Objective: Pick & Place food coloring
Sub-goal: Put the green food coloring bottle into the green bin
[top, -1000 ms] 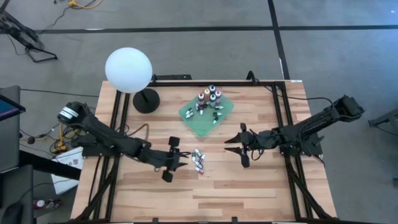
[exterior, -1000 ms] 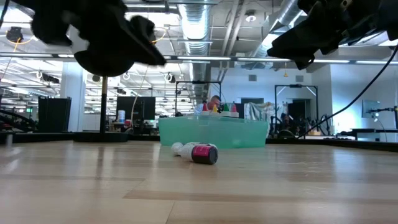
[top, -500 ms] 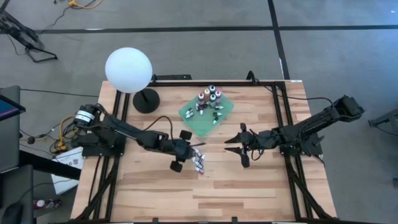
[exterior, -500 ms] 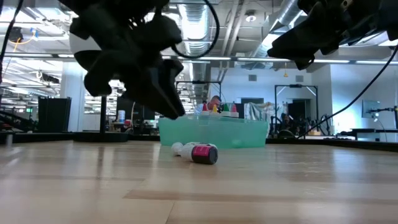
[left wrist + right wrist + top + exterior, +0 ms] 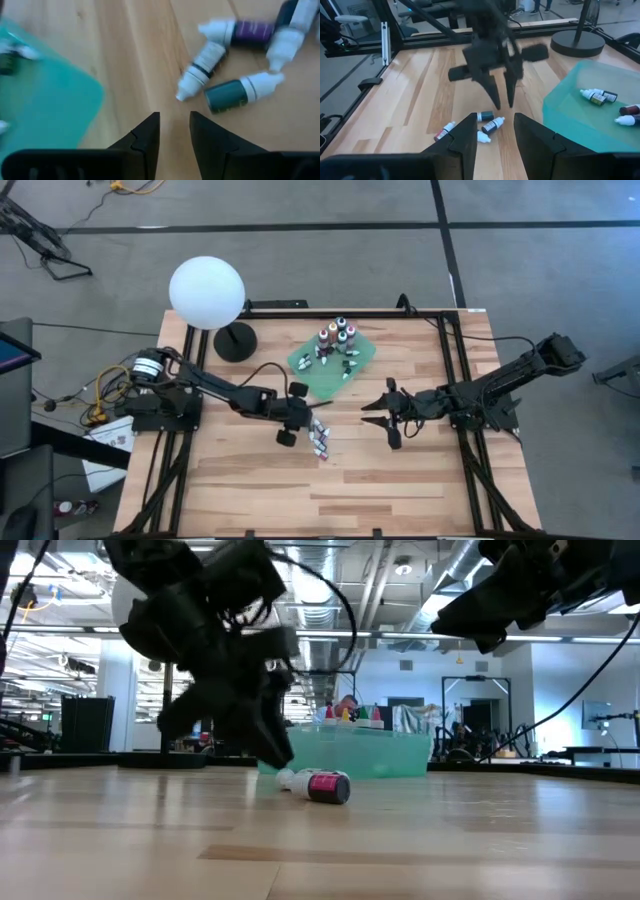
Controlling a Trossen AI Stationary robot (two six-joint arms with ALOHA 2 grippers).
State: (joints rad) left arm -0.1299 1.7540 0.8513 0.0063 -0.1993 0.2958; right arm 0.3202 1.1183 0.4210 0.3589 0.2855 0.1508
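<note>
A: Since a second ago the left claw (image 5: 312, 423) has swung in from the 7 o'clock side of the tabletop (image 5: 400, 480) toward the middle and dropped low over the loose bottles (image 5: 320, 438), its fingers drawn closer together than they were

B: Holding anything?

A: Nothing. Its wrist view shows the two fingers (image 5: 147, 135) parted by a narrow gap over bare wood, with the bottles lying just ahead of the tips, untouched

B: How will those bottles behave?

A: My guess is light, stiff little plastic droppers, smooth and round, so lying on their sides they will likely roll or skid if nudged. Best bet is to pinch one across the body, at right angles to its length, not at the tapered white cap. They lie bunched together, so the teal-labelled bottle (image 5: 227, 95) nearest the fingers looks the easiest to single out

B: And the rest of the food coloring?

A: More bottles sit in the green tray (image 5: 305, 375) at about 12 o'clock from the loose pile, some upright, some lying flat

B: Right side?

A: Off at 3 o'clock, the right claw (image 5: 385, 420) hovers above the tabletop, part-open and empty, waiting
</note>
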